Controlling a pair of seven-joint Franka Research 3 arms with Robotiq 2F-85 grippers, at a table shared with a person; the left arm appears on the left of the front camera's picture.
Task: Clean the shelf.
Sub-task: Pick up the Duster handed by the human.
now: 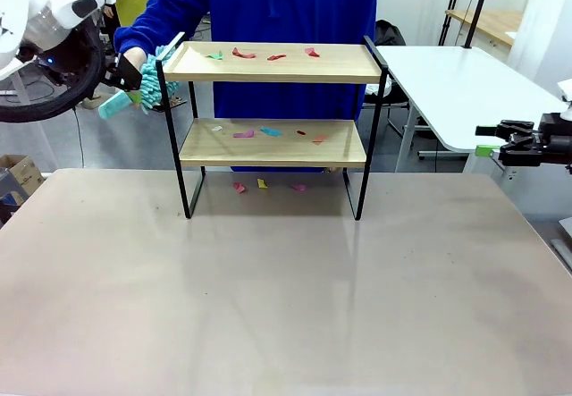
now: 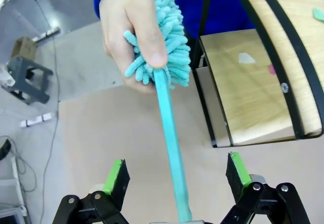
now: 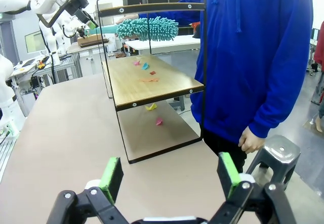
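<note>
The shelf (image 1: 273,156) stands at the table's far middle, with coloured paper scraps (image 1: 268,131) on both boards and several on the table under it. At its left end a person's hand (image 2: 126,27) grips the fluffy head of a teal duster (image 2: 169,37). The duster's thin handle runs down between the fingers of my left gripper (image 2: 177,173), which is open, its green pads well clear of the handle. In the front view my left gripper (image 1: 121,74) is beside that hand. My right gripper (image 3: 169,176) is open with nothing in it, off the table's right edge (image 1: 490,141).
The person in a blue hoodie (image 1: 286,3) stands right behind the shelf. A second white table (image 1: 456,83) lies at the back right, and a metal stool (image 3: 276,155) stands beside the person. The near table top (image 1: 286,298) is bare.
</note>
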